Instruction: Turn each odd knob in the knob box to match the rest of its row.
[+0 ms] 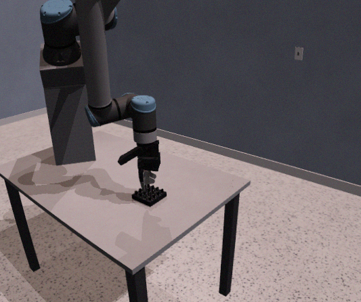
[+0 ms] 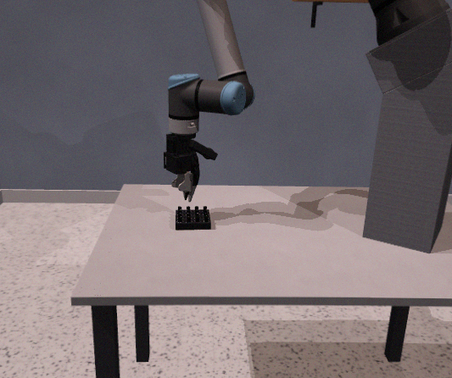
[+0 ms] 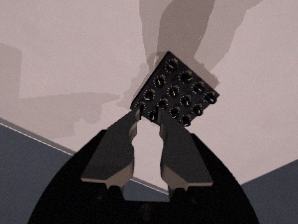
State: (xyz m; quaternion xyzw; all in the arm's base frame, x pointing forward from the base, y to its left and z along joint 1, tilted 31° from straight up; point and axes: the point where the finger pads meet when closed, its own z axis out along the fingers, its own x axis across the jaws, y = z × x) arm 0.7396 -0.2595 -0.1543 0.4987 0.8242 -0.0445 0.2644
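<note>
At centre of exterior frame, black two-jaw gripper with grey fingers (image 1: 145, 187) (image 2: 188, 200), nearly closed, grasping nothing, hovers above square black knob box (image 1: 149, 200) (image 2: 192, 226) (image 3: 167, 88) on pale table (image 1: 196, 189) (image 2: 270, 263) (image 3: 60, 60). Approach apparently in hand; next: align over mismatched knob, descend.

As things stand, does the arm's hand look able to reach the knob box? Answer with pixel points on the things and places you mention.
Probably yes: the hand (image 1: 146, 187) (image 2: 188, 200) (image 3: 148, 107) hovers just above the knob box (image 1: 151, 201) (image 2: 192, 225) (image 3: 167, 95), with nothing visible between them.
</note>
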